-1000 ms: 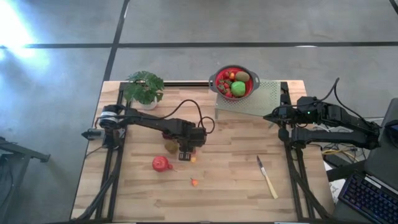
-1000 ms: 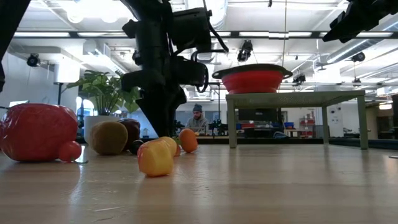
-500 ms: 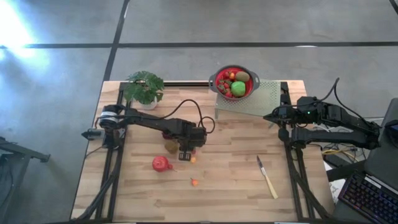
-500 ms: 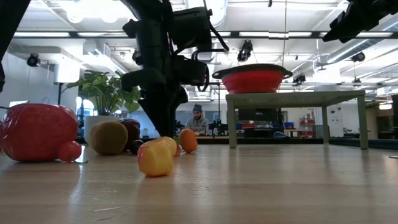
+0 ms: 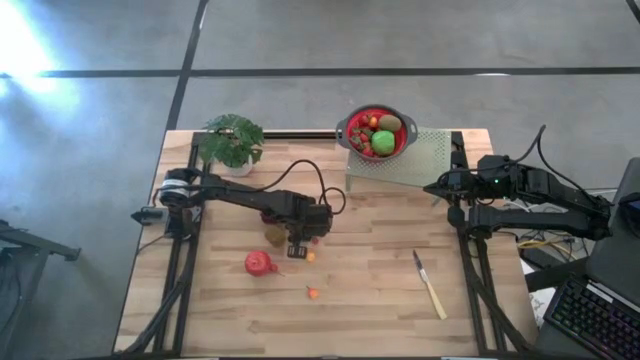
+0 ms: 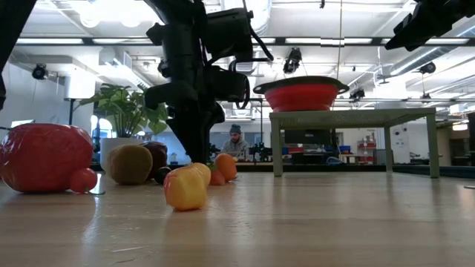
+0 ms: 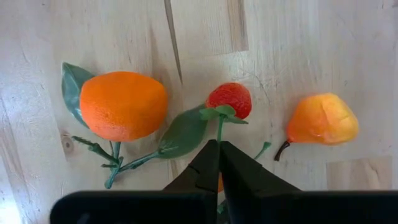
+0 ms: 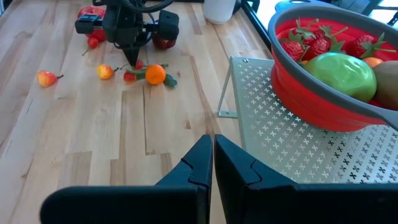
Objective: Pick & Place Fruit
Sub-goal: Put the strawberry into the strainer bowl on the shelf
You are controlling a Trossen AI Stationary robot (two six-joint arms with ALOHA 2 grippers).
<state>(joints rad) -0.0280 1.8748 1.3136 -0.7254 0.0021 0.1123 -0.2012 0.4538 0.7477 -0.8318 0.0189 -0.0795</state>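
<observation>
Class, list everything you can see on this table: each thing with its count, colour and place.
colander: one, red, on the stand, holding fruit
stand: one, pale green, far right
apple: one, green, in colander
potted plant: one, green, far left
large fruit: one, red, left of centre
kiwi: one, brown, beside left arm
orange: one, leafy, beside strawberry
strawberry: one, red, mid-table
pears: two, yellow-orange, one by strawberry, one nearer front
knife: one, pale-handled, front right
left gripper: shut on strawberry's stem
right gripper: shut, right edge

Matt pale wood table (image 5: 380,290) — glossy plastic fruit (image 7: 124,104).
</observation>
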